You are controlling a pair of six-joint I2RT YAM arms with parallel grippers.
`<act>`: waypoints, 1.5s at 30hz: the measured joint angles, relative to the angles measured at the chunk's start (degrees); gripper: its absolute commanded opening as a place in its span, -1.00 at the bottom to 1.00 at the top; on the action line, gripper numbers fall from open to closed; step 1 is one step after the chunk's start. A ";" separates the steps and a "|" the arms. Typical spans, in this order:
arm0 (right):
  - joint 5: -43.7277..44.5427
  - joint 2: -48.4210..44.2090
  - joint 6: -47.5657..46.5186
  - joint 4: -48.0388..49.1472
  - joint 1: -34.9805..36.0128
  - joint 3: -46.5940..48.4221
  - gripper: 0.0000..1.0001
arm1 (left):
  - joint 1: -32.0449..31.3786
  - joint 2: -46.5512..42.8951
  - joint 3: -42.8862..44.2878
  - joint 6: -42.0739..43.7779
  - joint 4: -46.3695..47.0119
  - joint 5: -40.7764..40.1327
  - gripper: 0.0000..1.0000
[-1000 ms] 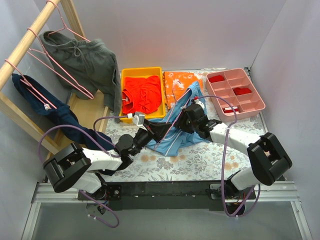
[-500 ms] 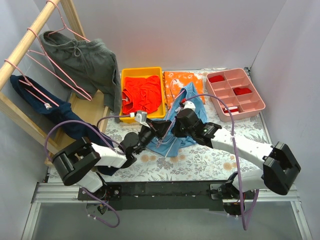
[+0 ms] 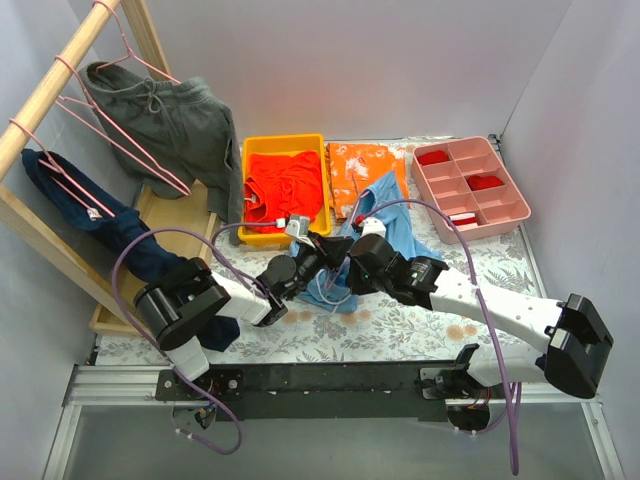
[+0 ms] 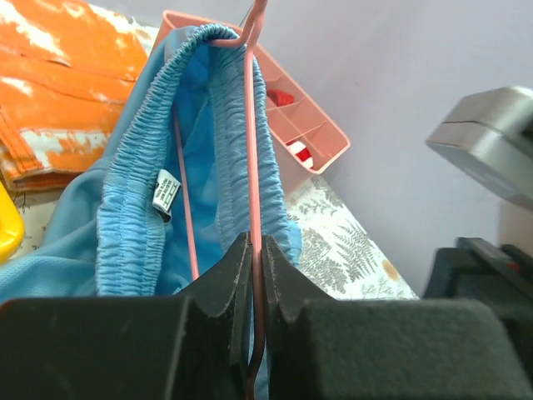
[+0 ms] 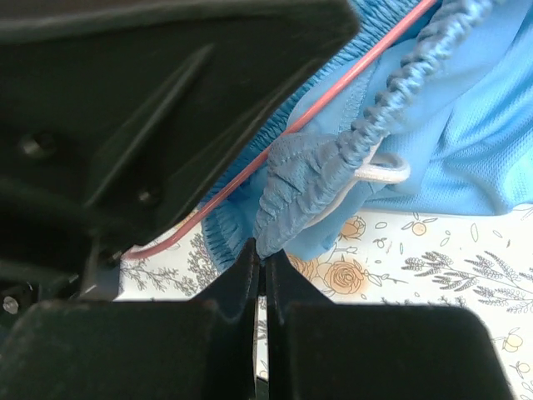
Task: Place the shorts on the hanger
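Overhead view: both arms reach to the middle of the flowered table (image 3: pixel 430 325), where the shorts (image 3: pixel 395 225) lie partly gathered, just in front of the yellow bin (image 3: pixel 283 140) and the orange patterned shorts (image 3: pixel 362 162), with the pink compartment tray (image 3: pixel 468 152) to their right. The left gripper (image 3: pixel 320 250) and the right gripper (image 3: pixel 345 268) sit crowded together at the near-left edge of the blue fabric. From this height the thin wire is hard to pick out, so grip details come from the wrist cameras. Left wrist view: the jaws of the left gripper (image 4: pixel 254 246) are pressed together on one pink wire of the hanger (image 4: pixel 252 150). That wire runs up across the ruffled elastic waistband of the shorts (image 4: pixel 133 167), and a second pink wire lies inside the waist opening, beside a white label (image 4: pixel 166 190). Right wrist view: the right gripper (image 5: pixel 260 250) is pinched closed on a bunched fold of the waistband, with the hanger (image 5: pixel 333 92) passing just above that fold. On the left of the overhead view, dark grey shorts (image 3: pixel 175 125) hang on the wooden rack (image 3: pixel 40 105).
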 measured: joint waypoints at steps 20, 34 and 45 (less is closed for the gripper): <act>-2.78 -0.02 0.35 0.90 1.18 -8.28 -0.97 | -0.02 14.08 7.87 -3.63 0.70 2.08 -1.00; -3.50 -1.55 0.55 1.18 1.09 -8.61 -0.97 | -1.40 17.86 7.45 -4.22 2.62 2.25 -1.00; -6.01 -5.77 1.14 -1.27 -2.62 -8.61 -0.97 | -3.80 9.05 -7.21 -5.51 2.43 0.42 -1.00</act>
